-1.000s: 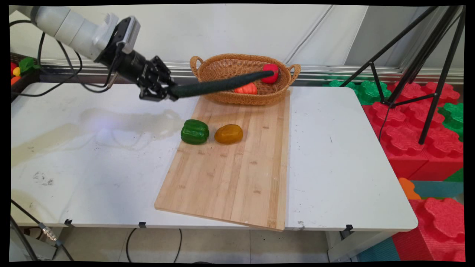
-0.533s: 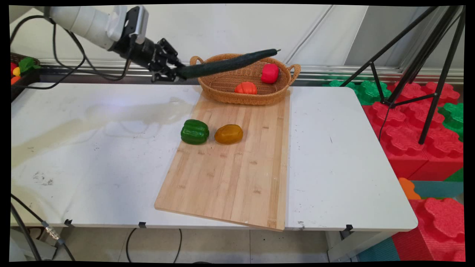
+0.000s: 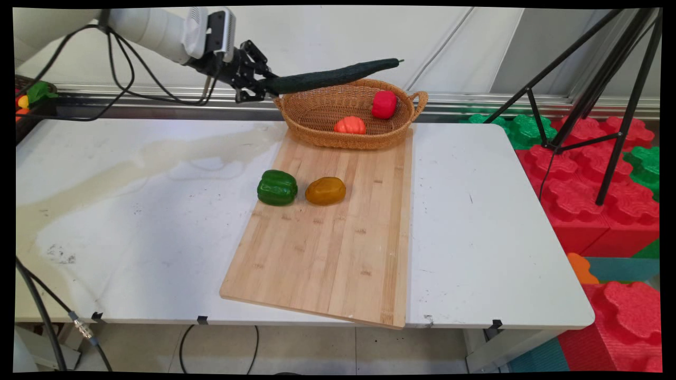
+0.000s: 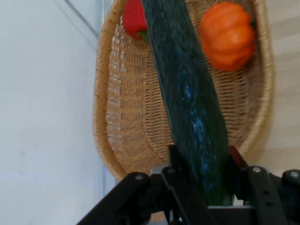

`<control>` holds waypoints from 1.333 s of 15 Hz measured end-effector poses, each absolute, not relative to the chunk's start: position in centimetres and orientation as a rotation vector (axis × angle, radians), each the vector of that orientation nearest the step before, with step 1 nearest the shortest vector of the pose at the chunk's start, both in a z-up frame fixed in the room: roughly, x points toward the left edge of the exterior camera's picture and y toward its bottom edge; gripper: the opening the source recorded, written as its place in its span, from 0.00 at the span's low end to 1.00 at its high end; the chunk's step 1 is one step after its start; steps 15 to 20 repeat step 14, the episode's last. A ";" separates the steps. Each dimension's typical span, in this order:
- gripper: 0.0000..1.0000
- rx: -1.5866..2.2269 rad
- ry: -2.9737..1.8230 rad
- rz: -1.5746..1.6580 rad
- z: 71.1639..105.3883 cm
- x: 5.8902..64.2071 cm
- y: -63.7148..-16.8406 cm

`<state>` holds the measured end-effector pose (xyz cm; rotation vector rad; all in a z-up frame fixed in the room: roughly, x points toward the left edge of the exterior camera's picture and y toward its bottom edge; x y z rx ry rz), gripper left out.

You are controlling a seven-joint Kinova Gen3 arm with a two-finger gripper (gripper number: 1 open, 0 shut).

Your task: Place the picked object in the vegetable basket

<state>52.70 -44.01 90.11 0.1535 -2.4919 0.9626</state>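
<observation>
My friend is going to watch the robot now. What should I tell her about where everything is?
Gripper: shut on one end of the cucumber, held up in the air, nearly level, over the wicker basket.
In the basket: a red pepper and a small orange pumpkin. The hand view shows the cucumber stretching out above both.
On the cutting board: a green pepper and a brownish-yellow pepper, side by side, untouched.
The basket sits at the board's far end on the white table.
Done: cucumber is gripped and lifted. Not done: it rests on nothing yet.
</observation>
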 end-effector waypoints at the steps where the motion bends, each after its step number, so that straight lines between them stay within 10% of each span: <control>1: 0.00 0.138 -2.499 0.980 89.7 52.6 -44.6; 8: 0.00 0.050 -2.535 1.028 87.7 51.9 -47.1; 9: 1.00 0.038 -2.537 1.034 87.4 51.8 -47.4; 20: 1.00 0.008 -2.536 1.055 86.9 51.5 -48.2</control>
